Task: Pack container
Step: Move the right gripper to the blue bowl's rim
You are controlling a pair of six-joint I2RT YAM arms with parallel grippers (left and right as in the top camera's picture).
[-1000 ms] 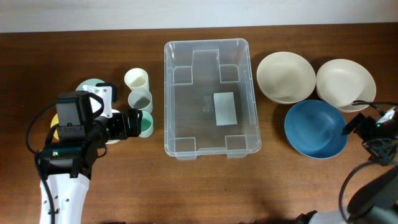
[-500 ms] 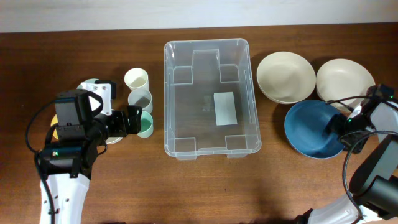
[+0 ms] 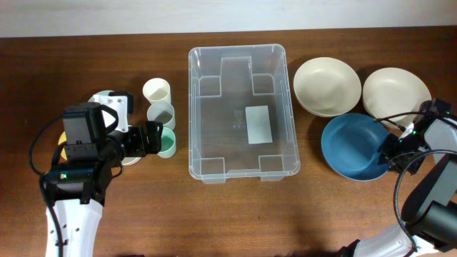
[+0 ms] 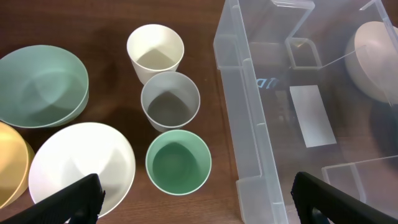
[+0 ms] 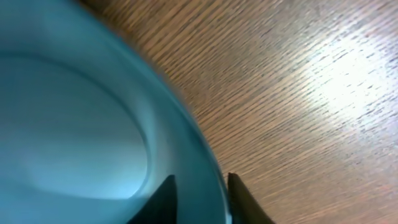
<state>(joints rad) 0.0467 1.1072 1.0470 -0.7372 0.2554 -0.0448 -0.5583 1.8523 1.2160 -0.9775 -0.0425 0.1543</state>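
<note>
Robotics lab, seemingly: cabled robot arm (image 3: 78, 171) at wooden table (image 3: 235, 214).

The container (image 3: 214, 128) is hemmed by three cups (image 3: 161, 114) on the left and three bowls (image 3: 327, 87) on the right; narrow strips of bench (image 3: 309, 153) are left between, and its top is left open.

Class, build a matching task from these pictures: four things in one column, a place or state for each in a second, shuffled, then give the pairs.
Things
1 container
2 blue bowl
3 green cup
4 grey cup

Places and states
A middle of the three-cup row
B rim between the right gripper's fingers
C clear, nothing packed inside
D cup row's end nearest the robot

Pairs: 1-C, 2-B, 3-D, 4-A
</note>
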